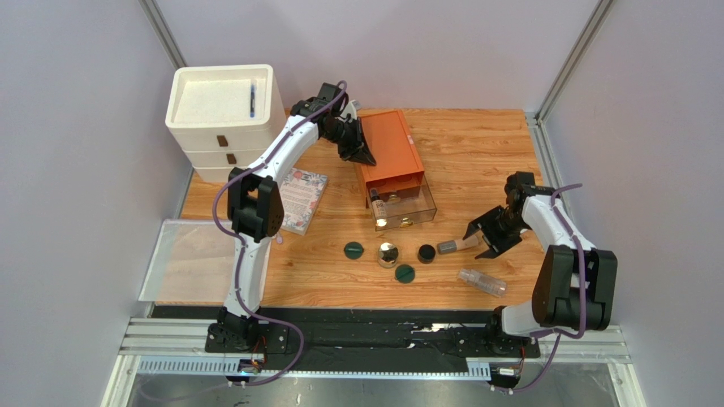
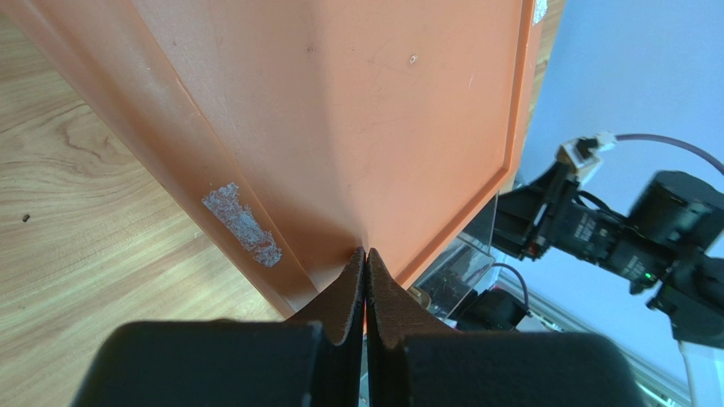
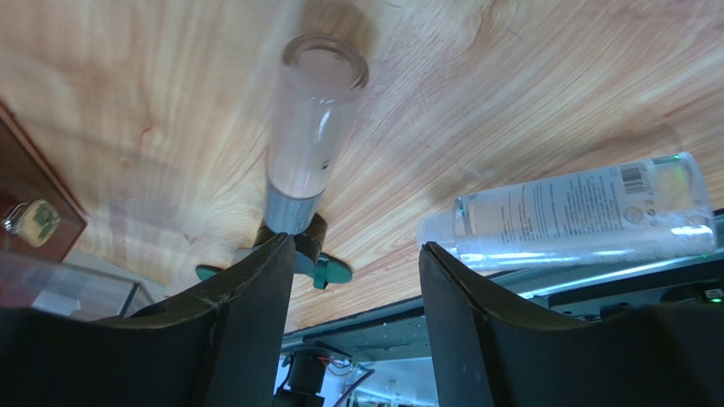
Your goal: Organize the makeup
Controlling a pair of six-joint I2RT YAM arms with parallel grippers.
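Right wrist view: right claw [image 3: 357, 250] hanging spread, empty.
Tube [image 3: 310, 144]: lying upper centre; claw probably needing centring over it.
Left claw [image 2: 366, 271]: pressing together.

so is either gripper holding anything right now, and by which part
Nothing is held: the left gripper is shut empty, tips at the orange box; the right gripper stands open beside the tube.
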